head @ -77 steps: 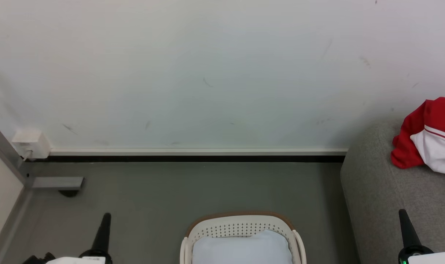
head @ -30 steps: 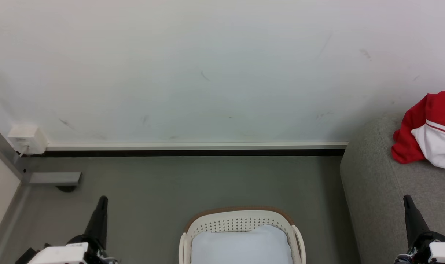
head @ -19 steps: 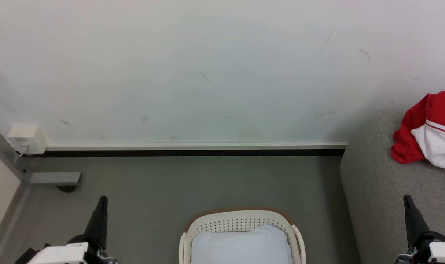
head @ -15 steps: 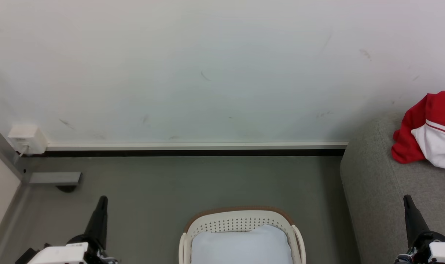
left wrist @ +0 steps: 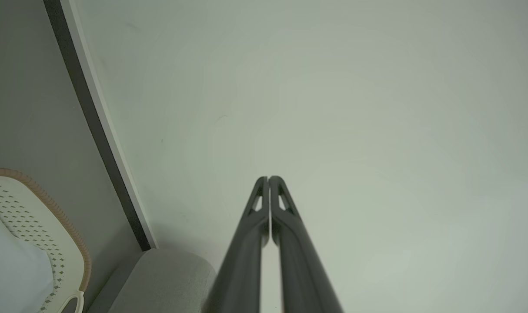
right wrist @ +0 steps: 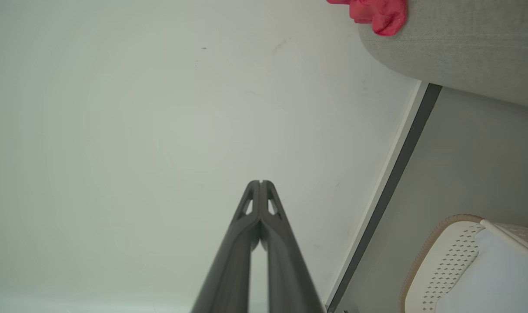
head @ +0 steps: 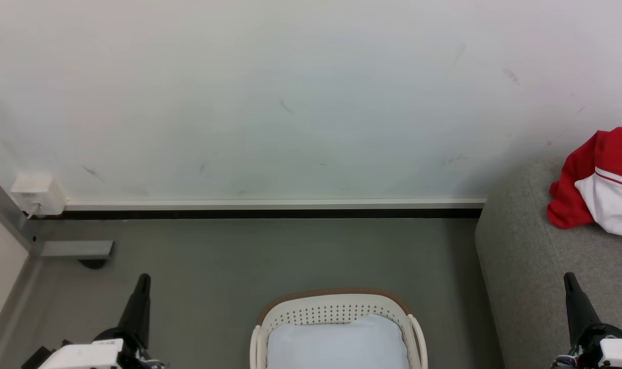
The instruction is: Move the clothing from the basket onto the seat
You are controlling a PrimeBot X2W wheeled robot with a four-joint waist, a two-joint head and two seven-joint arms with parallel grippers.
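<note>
The big plain white wall (head: 290,102) stands far ahead of both my pairs of fingers. The smooth grey floor (head: 290,251) runs from it back towards them. The large light grey cloth sofa, the seat (head: 521,266), is close by my right fingers and goes on past their tips.

The oval cream plastic basket (head: 336,322), with little holes and a brown rim, sits between my two pairs of fingers, nearer to me than their tips. A soft pale blue-white sheet (head: 336,346) lies in it.

The bright red clothing (head: 598,179) with white parts lies on the seat, well past my right fingertips and apart from them.

My left gripper (left wrist: 268,178) has its two long dark fingers pressed together with nothing between them. My right gripper (right wrist: 260,182) is the same, closed up and holding nothing.

I think the job looks done, since the red clothing is on the seat. The near end of the basket is cut off, so I cannot tell what lies there.
</note>
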